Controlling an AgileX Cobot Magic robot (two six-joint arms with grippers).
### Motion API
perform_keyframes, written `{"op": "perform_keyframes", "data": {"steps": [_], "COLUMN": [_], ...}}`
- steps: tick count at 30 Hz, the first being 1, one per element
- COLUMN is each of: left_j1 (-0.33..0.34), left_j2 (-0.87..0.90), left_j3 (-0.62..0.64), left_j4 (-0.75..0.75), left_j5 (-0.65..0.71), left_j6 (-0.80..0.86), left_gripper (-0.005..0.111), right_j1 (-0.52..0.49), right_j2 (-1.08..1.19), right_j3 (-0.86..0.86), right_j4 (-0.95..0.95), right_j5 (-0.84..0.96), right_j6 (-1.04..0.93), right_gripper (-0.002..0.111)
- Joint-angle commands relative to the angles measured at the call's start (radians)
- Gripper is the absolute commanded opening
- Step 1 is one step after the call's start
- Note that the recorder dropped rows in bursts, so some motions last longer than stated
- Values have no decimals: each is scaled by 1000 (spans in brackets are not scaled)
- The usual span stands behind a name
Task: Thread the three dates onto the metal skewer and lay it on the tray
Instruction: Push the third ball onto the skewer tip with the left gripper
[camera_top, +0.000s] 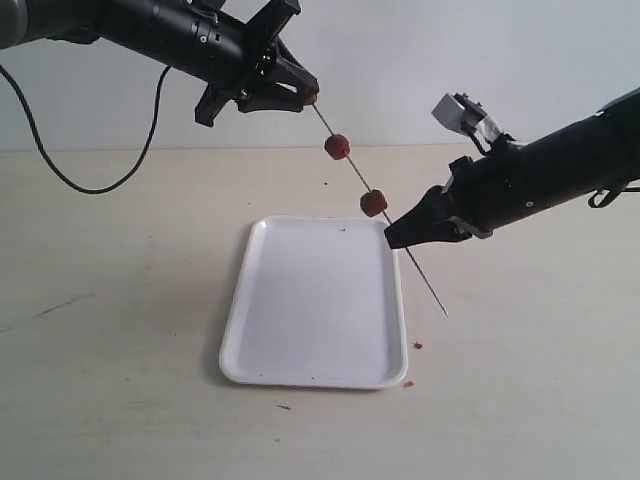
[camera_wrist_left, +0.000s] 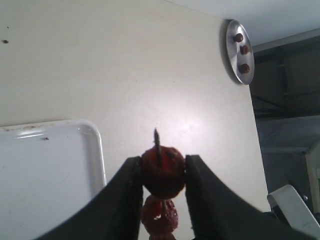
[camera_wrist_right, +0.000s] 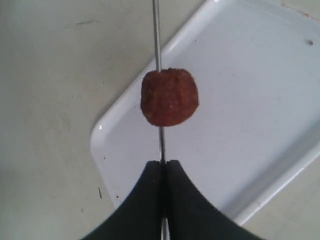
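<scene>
The left tool (camera_top: 303, 97) is clenched on the upper date (camera_wrist_left: 162, 172), and the end of the metal skewer (camera_top: 356, 175) protrudes through it. The right tool (camera_top: 392, 238) is clamped on the skewer just below the lower date (camera_top: 373, 203). The middle date (camera_top: 338, 147) sits on the rod between them. The skewer is held tilted in the air above the far right corner of the tray (camera_top: 300, 320), with its free tip past the tray's right edge. The tray lies flat on the surface (camera_top: 120, 400).

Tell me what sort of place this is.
Probably a robotics lab bench: two robot arms over a bare table, a plain wall behind, and a loose cable trailing.
</scene>
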Motion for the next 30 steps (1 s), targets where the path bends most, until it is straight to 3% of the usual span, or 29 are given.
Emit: {"op": "perform_keyframes", "data": {"steps": [1, 17, 23, 30], "left_j1": [-19, -59, -59, -59], "left_j2": [-9, 25, 23, 23], "left_j3": [0, 0, 0, 0], "left_j4": [10, 1, 4, -12], "left_j5": [4, -46, -19, 0], "left_j6": [8, 32, 59, 87], "left_gripper": [31, 32, 52, 55], "right_j1": [-1, 56, 56, 56], "right_j2": [-2, 0, 0, 0], "right_j3": [-1, -1, -1, -1], "right_j4": [124, 241, 252, 253], "right_j5": [-20, -65, -114, -120], "right_j6": [-19, -101, -101, -101], "right_gripper": [0, 0, 0, 0]}}
